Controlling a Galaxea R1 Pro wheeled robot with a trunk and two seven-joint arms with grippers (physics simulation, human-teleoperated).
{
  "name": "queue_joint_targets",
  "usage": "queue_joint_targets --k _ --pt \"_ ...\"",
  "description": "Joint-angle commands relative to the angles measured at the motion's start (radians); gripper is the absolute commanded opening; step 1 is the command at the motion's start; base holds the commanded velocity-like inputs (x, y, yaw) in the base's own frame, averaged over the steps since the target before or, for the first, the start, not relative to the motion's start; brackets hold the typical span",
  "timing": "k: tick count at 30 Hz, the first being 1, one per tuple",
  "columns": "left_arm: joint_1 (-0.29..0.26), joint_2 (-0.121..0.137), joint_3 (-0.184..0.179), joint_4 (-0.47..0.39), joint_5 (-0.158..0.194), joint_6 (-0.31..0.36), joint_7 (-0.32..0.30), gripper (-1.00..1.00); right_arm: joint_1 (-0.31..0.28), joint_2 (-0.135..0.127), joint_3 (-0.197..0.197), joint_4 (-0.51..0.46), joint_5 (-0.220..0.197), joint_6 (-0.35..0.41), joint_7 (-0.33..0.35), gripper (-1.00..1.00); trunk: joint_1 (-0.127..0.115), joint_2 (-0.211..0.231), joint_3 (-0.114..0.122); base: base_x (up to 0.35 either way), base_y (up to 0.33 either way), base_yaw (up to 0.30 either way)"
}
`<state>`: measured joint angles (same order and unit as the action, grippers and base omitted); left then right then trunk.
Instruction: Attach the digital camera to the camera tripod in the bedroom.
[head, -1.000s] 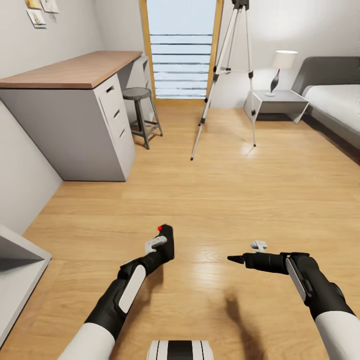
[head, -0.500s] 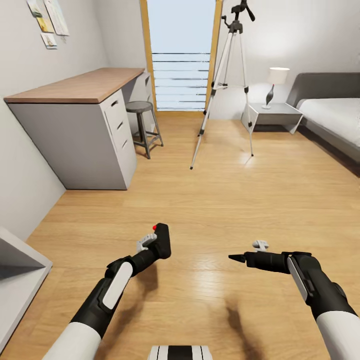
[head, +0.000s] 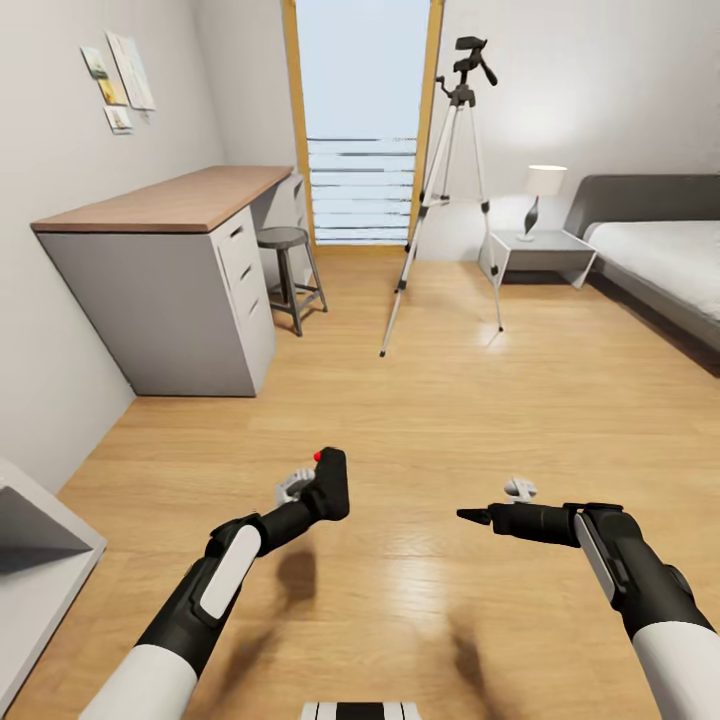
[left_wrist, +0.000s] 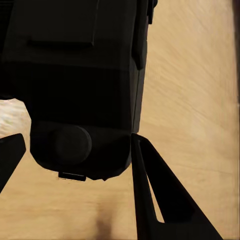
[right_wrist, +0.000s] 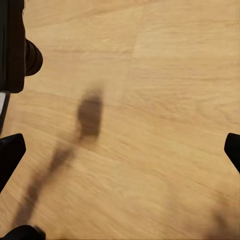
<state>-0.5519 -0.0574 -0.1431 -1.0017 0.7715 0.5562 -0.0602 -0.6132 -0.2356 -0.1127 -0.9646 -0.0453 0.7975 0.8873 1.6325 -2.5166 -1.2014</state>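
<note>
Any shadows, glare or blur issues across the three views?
Head view: sharp, bright window backlights the camera tripod, soft sheen on the floor. Left wrist view: the digital camera is a near-featureless black mass, hardly any detail. Right wrist view: soft dark arm shadows on the wood, no glare.

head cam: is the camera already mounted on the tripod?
No, the digital camera is held in the left gripper low over the floor, while the camera tripod stands far off by the window with its head bare.
</note>
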Motion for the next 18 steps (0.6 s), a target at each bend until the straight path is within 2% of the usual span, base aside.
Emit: queue_joint_targets --k 1,4,18 --pt "0.000 0.000 0.001 0.002 -0.002 0.006 -0.023 -1.00 0.000 0.000 -0.001 -0.001 -0.003 0.008 0.001 1.00 -0.001 0.000 0.003 0.000 0.000 0.000" --pt "0.000 0.004 0.001 0.004 -0.002 0.006 -0.043 -1.00 0.000 0.001 0.000 -0.002 -0.001 0.008 0.001 1.00 -0.002 0.001 0.015 0.000 0.000 0.000" --pt "0.000 0.008 0.001 0.009 -0.001 0.007 -0.065 -1.00 0.000 0.001 0.002 -0.003 0.003 0.008 0.001 1.00 -0.008 0.004 0.069 0.000 0.000 0.000"
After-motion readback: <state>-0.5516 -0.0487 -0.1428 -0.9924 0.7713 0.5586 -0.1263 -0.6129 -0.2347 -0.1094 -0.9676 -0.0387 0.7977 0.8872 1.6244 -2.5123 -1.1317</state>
